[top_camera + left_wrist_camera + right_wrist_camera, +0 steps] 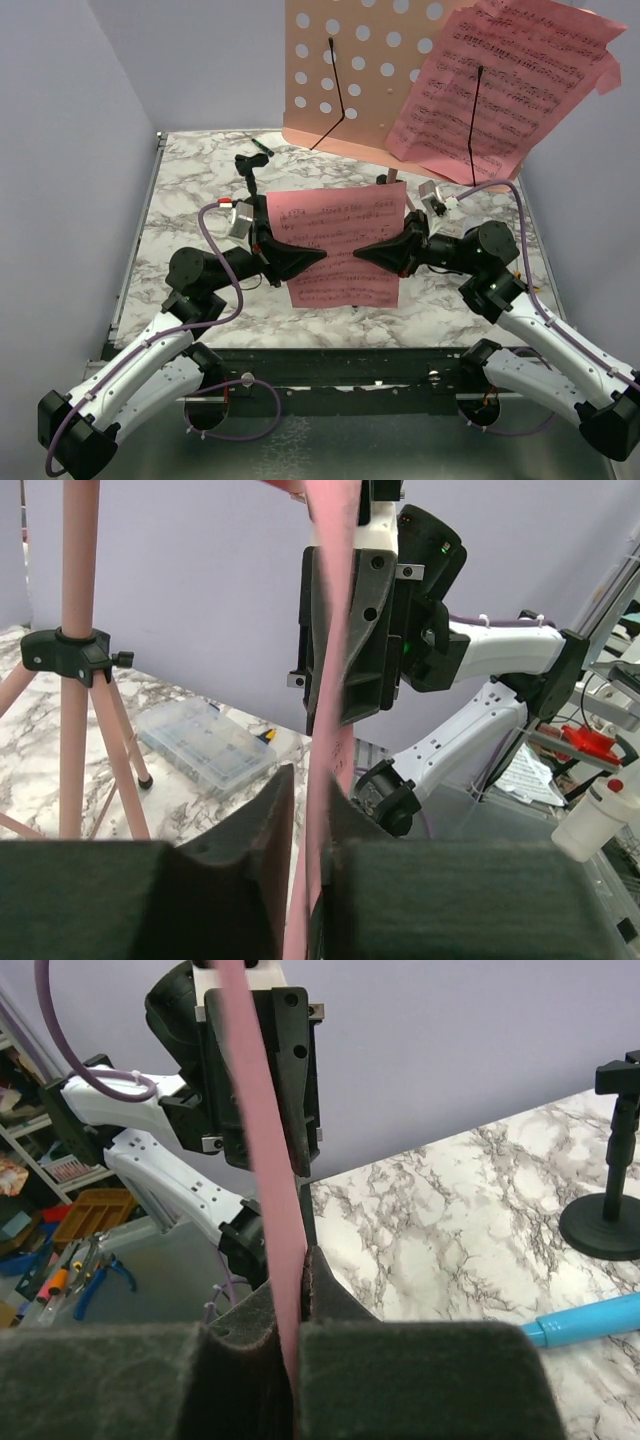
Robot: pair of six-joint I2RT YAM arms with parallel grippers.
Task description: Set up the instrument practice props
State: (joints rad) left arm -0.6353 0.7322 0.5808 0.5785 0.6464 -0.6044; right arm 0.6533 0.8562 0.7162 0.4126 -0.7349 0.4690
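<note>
Top external view shows one pink sheet-music page [345,245] held up in the air, in front of the music stand [340,70] and lower than its desk with the holes. The left gripper [315,258] is slightly open around the left side of this page. The right gripper [365,252] pinches the right side. Only the right one is closed on the paper. Each wrist view shows the page from its thin edge, between that gripper's dark fingers. The other pink page [500,85] rests on the right side of the stand's desk, tilted, and it sticks out past the desk's edge. The light-blue stick [590,1322] lies flat on the marble table [190,200], close to a small black holder [612,1210]. The stand's thin legs [75,680] stand on that same table.
</note>
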